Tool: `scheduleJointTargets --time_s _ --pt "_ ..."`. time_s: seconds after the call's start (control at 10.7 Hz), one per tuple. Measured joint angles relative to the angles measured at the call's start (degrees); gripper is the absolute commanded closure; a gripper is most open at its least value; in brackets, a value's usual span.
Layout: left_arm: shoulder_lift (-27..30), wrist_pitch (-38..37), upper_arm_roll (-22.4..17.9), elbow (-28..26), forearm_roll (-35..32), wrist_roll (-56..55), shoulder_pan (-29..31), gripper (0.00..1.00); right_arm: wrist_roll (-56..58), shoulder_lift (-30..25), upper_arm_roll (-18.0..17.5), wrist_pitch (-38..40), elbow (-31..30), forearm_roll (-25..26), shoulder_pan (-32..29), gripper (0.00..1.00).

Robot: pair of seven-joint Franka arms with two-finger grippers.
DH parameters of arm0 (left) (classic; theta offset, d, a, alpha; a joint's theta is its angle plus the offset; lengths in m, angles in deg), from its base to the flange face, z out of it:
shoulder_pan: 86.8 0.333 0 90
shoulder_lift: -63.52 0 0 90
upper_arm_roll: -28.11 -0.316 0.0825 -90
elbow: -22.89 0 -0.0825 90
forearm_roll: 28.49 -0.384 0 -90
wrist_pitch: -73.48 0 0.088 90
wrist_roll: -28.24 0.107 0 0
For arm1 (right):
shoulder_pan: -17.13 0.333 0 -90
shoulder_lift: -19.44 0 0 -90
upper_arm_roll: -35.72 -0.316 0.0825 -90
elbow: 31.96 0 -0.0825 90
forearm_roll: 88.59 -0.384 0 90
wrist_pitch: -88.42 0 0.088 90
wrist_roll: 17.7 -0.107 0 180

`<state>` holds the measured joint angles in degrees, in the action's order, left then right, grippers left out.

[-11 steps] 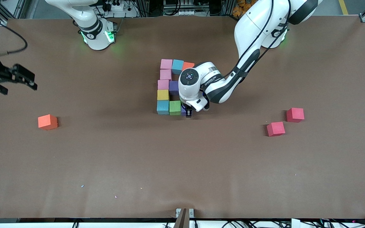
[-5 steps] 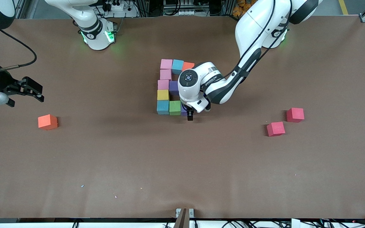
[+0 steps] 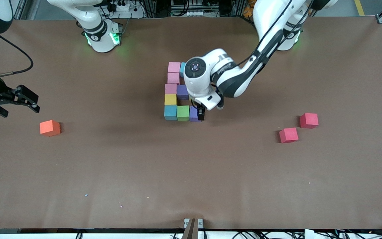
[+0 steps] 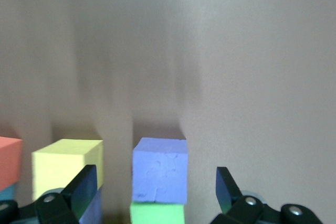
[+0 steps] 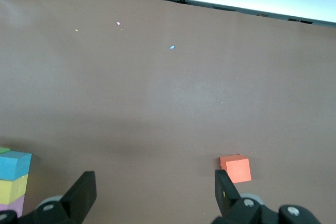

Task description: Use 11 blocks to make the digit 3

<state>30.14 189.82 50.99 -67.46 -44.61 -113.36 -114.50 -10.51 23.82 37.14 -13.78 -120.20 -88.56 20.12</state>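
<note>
Judging the small matte purple foam cube (image 3: 194, 114) light, soft and grippy, I'd pinch opposite flat sides; left gripper (image 3: 200, 113) fingers (image 4: 83, 188) hang wide open above it, right gripper (image 3: 18, 98) open, empty, waiting.

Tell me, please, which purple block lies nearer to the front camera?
The purple block beside the green block, under the open left gripper; the other purple block sits beside a pink one.

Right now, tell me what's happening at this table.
The left gripper is open above the purple block at the near end of the block figure, beside the green block. The right gripper is open, in the air near a loose orange block. Two red blocks lie apart.
</note>
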Motion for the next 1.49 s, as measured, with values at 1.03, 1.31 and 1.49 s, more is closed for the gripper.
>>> scheduleJointTargets --time_s 1.03,1.31,1.49 --pt "23.08 -23.31 -0.22 1.70 5.97 50.17 29.15 0.00 -0.23 -1.27 0.19 6.00 0.84 0.04 -3.35 0.00" --pt "28.49 -29.27 -3.46 1.56 9.59 66.95 31.57 0.00 -0.16 -3.13 0.45 8.19 0.86 0.05 -4.99 0.00" --pt "31.18 -29.97 -9.02 1.21 10.69 79.83 28.39 0.00 -0.15 -3.21 0.44 9.01 0.85 0.03 -5.13 0.00"
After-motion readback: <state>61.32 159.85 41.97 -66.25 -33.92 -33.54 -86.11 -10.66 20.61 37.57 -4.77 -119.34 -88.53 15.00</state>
